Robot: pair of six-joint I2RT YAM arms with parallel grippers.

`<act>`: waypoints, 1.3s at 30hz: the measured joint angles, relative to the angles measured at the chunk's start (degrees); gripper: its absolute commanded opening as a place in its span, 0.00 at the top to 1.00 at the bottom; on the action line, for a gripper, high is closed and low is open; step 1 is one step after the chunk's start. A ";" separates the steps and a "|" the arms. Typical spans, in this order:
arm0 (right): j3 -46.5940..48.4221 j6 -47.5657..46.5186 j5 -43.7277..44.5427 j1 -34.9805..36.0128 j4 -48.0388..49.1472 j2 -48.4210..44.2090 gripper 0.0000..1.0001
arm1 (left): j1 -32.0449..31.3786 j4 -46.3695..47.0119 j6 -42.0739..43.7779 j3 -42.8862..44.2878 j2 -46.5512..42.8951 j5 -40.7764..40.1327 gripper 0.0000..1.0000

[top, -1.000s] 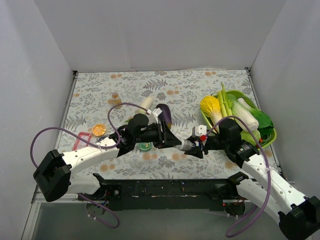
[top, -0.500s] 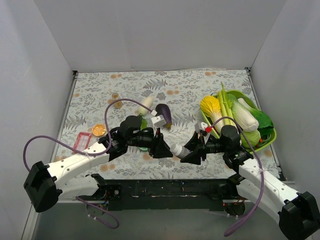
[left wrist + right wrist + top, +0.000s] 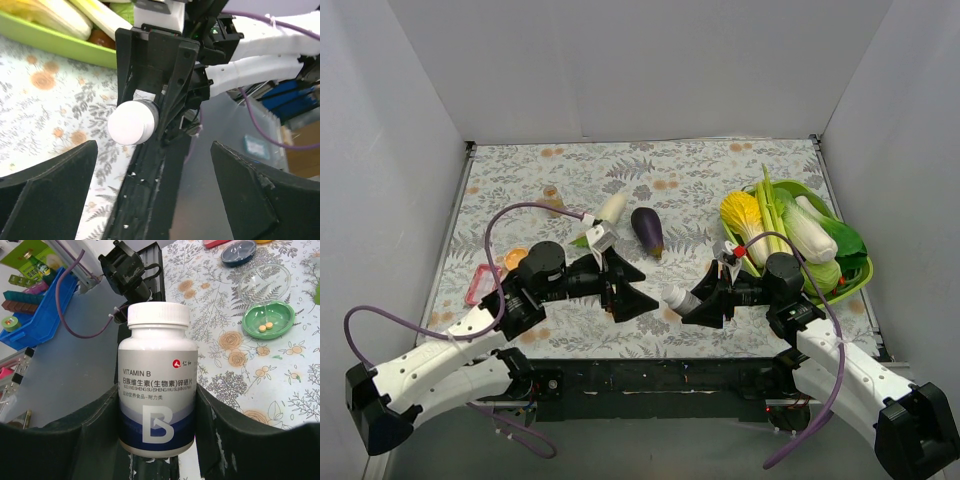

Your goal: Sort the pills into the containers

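My right gripper is shut on a white Vitamin B bottle, its white cap on; from above the bottle lies nearly level, cap toward the left arm. My left gripper stands wide open a short way left of the cap, touching nothing. The green dish holds two small yellow pills. The blue dish sits beyond it. The orange dish shows beside the left arm. From above, the green and blue dishes are hidden by the left arm.
A clear lid lies next to the green dish. A lime-green tray of vegetables stands at the right. An eggplant and a white radish lie mid-table. A pink frame lies at the left.
My left gripper has opened wide, let go of the bottle's cap end and drawn back to the left with its arm. The right gripper still holds the bottle.
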 measured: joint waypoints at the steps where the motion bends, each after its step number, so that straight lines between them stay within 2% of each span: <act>1: 0.00 -0.26 0.00 0.00 -0.15 0.00 0.99 | 0.02 0.48 -2.16 0.02 0.42 -0.48 0.02; 3: 0.00 -0.76 0.00 0.00 -0.55 0.00 0.99 | 0.02 0.83 -6.36 0.04 2.60 -0.68 0.07; 7: 0.04 -1.92 0.02 0.00 -1.66 -0.02 0.99 | 0.02 1.03 -15.19 1.27 12.63 -0.04 0.17; 9: 0.04 -2.51 0.02 0.00 -2.29 -0.02 0.99 | 0.07 0.72 -17.99 1.42 16.46 0.35 0.19; 10: 0.07 -2.84 0.02 0.00 -2.51 -0.04 0.99 | 0.09 0.57 -19.02 1.49 17.62 0.57 0.24; 19: 0.07 -4.28 0.07 0.00 -3.41 -0.31 0.99 | 0.09 4.39 -23.21 2.51 19.56 4.00 0.36; 23: 0.07 -4.57 0.07 0.00 -3.43 -0.31 0.99 | 0.09 6.25 -24.28 2.51 20.39 5.66 0.48; 26: 0.07 -4.61 -0.20 0.00 -3.52 -0.31 0.99 | 0.17 6.84 -24.50 2.51 21.20 6.54 0.59; 27: 0.07 -4.61 -0.33 -0.02 -3.61 -0.33 0.99 | 0.35 6.84 -24.52 2.51 21.51 6.78 0.67; 28: 0.07 -4.61 -0.46 -0.11 -3.80 -0.33 0.99 | 0.52 6.86 -24.55 2.51 21.86 7.13 0.85; 29: 0.07 -4.61 -0.39 -0.22 -4.26 -0.35 0.99 | 0.66 6.93 -24.70 2.51 22.12 7.41 0.95; 30: 0.07 -4.61 -0.37 -0.26 -4.66 -0.35 0.99 | 0.68 6.97 -25.09 2.51 22.32 7.56 1.00; 32: 0.07 -4.81 -0.39 -0.33 -5.05 -0.42 0.99 | 0.79 7.13 -25.05 2.51 22.60 8.17 1.00; 35: 0.07 -4.81 -0.42 -0.31 -5.31 -0.55 0.70 | 0.83 7.10 -25.11 2.51 22.69 8.26 1.00; 36: 0.07 -4.83 -0.42 -0.31 -5.42 -0.63 0.50 | 0.83 7.02 -25.11 2.51 22.64 8.24 1.00; 38: 0.07 -5.07 -0.37 -0.31 -5.49 -0.76 0.31 | 0.81 6.47 -25.07 2.51 22.23 7.72 1.00; 39: 0.07 -5.31 -0.33 -0.31 -5.49 -0.92 0.16 | 0.81 6.10 -25.05 2.51 21.86 7.41 1.00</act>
